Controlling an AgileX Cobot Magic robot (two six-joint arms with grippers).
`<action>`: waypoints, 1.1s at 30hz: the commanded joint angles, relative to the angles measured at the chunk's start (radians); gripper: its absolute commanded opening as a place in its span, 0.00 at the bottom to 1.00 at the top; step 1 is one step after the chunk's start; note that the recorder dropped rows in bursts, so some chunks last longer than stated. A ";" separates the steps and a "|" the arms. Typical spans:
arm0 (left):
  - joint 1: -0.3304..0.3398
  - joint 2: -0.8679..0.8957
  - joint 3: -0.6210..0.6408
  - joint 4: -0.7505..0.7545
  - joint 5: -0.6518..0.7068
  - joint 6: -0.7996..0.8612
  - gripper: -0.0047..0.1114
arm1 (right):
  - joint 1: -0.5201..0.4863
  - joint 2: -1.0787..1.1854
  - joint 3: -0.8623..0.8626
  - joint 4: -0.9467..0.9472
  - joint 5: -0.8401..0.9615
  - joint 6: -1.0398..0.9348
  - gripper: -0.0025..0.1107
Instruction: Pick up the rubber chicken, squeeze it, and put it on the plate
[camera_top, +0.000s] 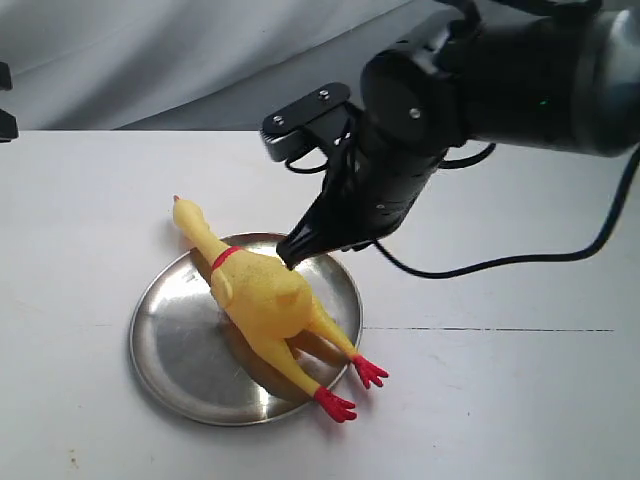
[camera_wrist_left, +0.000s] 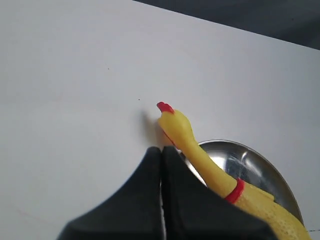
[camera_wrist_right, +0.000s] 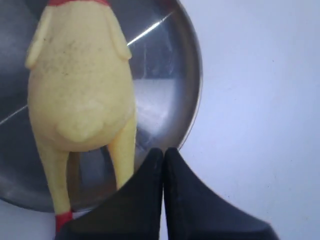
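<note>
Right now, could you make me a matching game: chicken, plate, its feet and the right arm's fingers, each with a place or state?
1. rubber chicken
2. plate
3. red feet
4. right fingers

A. pressed together, empty
B. sticking out past the rim
C. lying across the plate
D. sitting on the white table

Pairs: 1-C, 2-D, 3-B, 4-A

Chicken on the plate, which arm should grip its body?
Right: the right claw, shut, hangs over the plate close beside the chicken; the left claw is out by the head.
</note>
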 joint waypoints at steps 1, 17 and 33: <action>0.002 -0.005 0.003 -0.004 -0.008 0.001 0.04 | -0.120 -0.054 0.120 0.175 -0.125 -0.124 0.02; 0.002 -0.005 0.003 -0.006 -0.224 0.012 0.04 | -0.634 -0.323 0.218 0.921 -0.288 -0.817 0.02; 0.002 -0.432 0.003 -0.067 -0.417 0.188 0.04 | -0.742 -0.792 0.218 1.210 -0.373 -1.068 0.02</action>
